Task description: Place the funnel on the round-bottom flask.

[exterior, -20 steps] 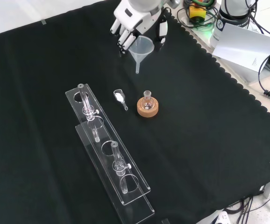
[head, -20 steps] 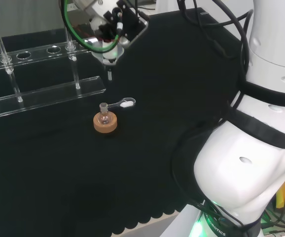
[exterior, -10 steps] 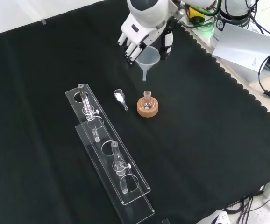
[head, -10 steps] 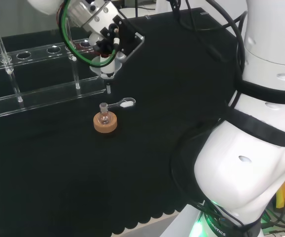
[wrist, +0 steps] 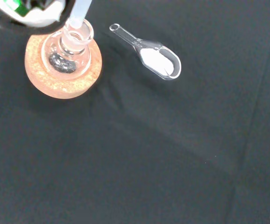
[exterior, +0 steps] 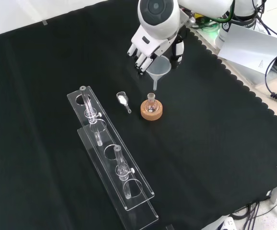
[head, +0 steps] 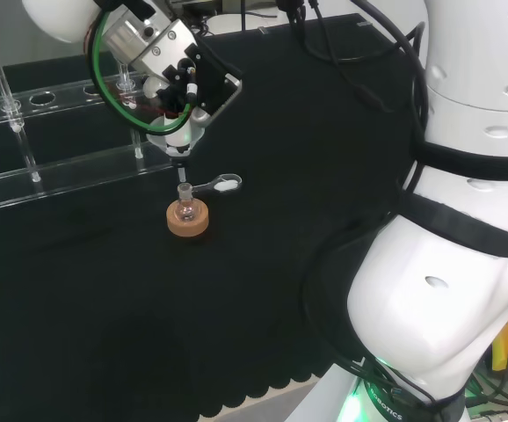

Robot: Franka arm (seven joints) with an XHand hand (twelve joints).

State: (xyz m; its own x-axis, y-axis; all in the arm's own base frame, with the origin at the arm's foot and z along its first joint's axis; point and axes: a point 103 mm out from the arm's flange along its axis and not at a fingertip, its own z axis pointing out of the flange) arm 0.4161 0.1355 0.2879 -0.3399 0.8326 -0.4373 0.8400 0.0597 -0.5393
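We go near to far in the front view. At 7 o'clock of the cork, the clear acrylic test-tube rack is untouched. Next, the small clear round-bottom flask sits upright on its round cork ring stand. A clear glass weighing scoop with white powder lies just beside it at 9 o'clock, apart. Above the flask, the clear plastic funnel is held in the black and white hand, fingers curled round its cone.

Status: funnel picked and carried, and the stem looks aligned. In the wrist view the stem tip is at the flask mouth; we can't tell if it has entered. The cone is well above the neck, so it is not seated. Left: lower until it rests, release, retreat.
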